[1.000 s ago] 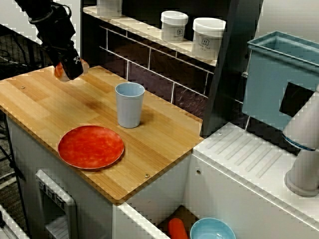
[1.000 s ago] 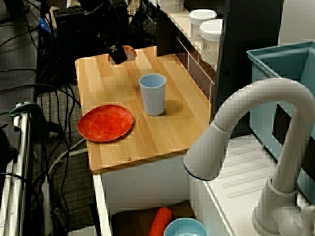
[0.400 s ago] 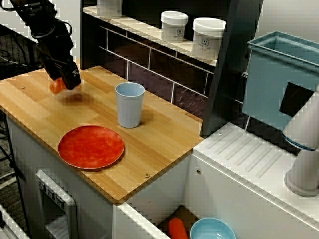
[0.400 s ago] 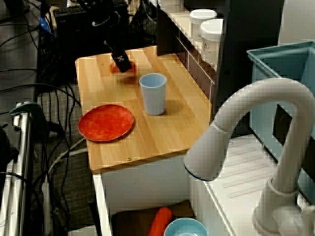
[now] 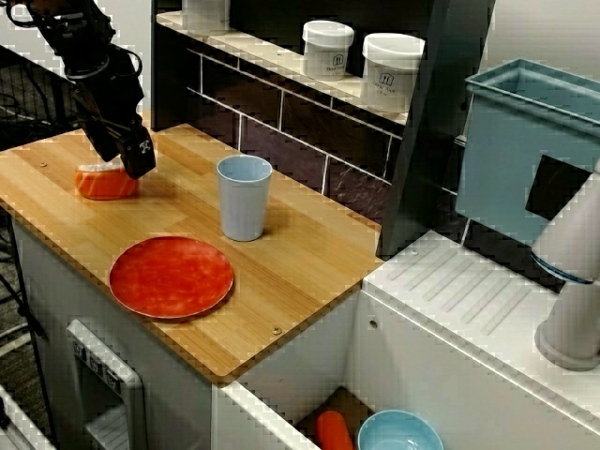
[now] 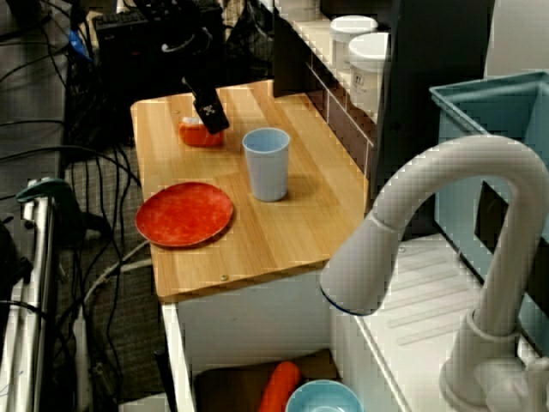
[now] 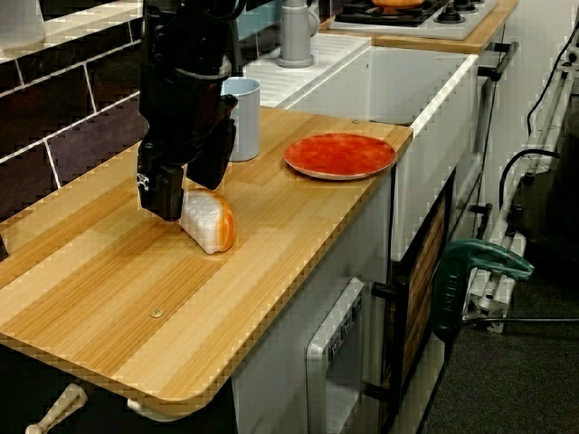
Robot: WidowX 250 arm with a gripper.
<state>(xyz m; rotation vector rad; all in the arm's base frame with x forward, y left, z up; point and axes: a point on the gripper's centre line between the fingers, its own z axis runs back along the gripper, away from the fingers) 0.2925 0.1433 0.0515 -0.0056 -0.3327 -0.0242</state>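
**End effector at an orange-and-white piece on the desk**

The end effector [image 5: 134,161] hangs tip-down over the end of the desk [image 5: 300,272] farthest from the sink [image 7: 425,136]. Its black tip is against the piece [image 5: 105,183] — an orange lump with a white side. In the low view from the side the piece [image 7: 211,222] lies on the wood, a little tilted, with the tip at its upper end. I cannot tell whether the tip pinches the piece or only touches it.

A blue cup [image 5: 244,197] stands upright near the piece. A red plate [image 5: 171,276] lies by the desk's front edge, apart from both. Two white jars [image 5: 328,47] sit on the shelf [image 5: 272,52] behind. The sink holds a carrot [image 5: 335,431] and a blue bowl [image 5: 399,433] — a white faucet [image 6: 429,223] arches above it.
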